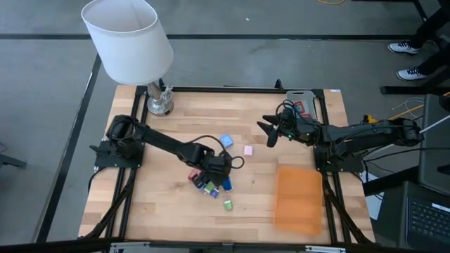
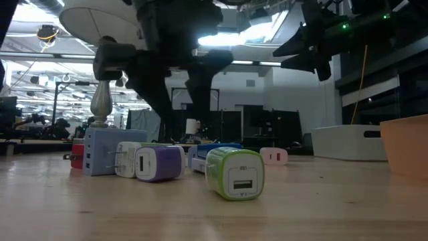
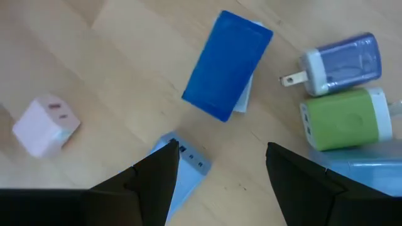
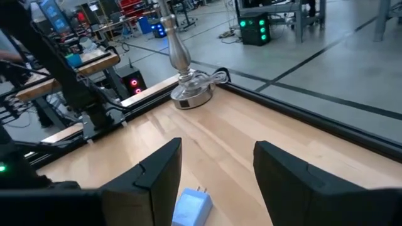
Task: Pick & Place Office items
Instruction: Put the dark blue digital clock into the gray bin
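Hovering low over the cluster of USB wall chargers [image 1: 211,184], the left gripper [image 3: 220,164] holds its fingers apart and empty. A dark blue charger [image 3: 227,64] lies just ahead of the fingers, a light blue charger [image 3: 185,168] lies below one fingertip, and purple [image 3: 339,61] and green [image 3: 347,118] chargers lie just beside them.

Risk: closing here may catch two chargers or nudge the neighbours aside, since they lie crowded.

The right gripper [image 1: 271,130] waits raised, well apart from the cluster, fingers parted and empty, near the orange bin [image 1: 299,199].
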### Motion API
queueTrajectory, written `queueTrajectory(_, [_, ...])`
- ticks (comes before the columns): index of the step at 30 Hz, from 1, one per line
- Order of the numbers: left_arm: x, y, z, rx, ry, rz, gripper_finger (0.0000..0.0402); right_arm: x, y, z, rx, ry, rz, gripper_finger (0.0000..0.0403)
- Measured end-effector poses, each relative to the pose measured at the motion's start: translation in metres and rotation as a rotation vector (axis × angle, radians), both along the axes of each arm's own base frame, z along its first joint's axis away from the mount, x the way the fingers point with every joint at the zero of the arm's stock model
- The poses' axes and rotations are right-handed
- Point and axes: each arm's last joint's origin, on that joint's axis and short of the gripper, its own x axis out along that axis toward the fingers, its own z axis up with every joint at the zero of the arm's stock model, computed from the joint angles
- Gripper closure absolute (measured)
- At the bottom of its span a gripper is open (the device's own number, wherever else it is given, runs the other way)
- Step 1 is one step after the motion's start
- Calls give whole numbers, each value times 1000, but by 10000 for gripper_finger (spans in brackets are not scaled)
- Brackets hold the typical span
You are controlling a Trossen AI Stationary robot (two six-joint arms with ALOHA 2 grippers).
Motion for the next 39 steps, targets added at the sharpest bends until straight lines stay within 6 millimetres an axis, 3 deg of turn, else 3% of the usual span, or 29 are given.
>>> queueTrajectory(18, [27,-7,-19,21,44,-173,173,0,0,1,-22,4,10,207])
queueTrajectory(39, [29,-6,-21,137,33,-292,187,1,1,1,-17,3,33,207])
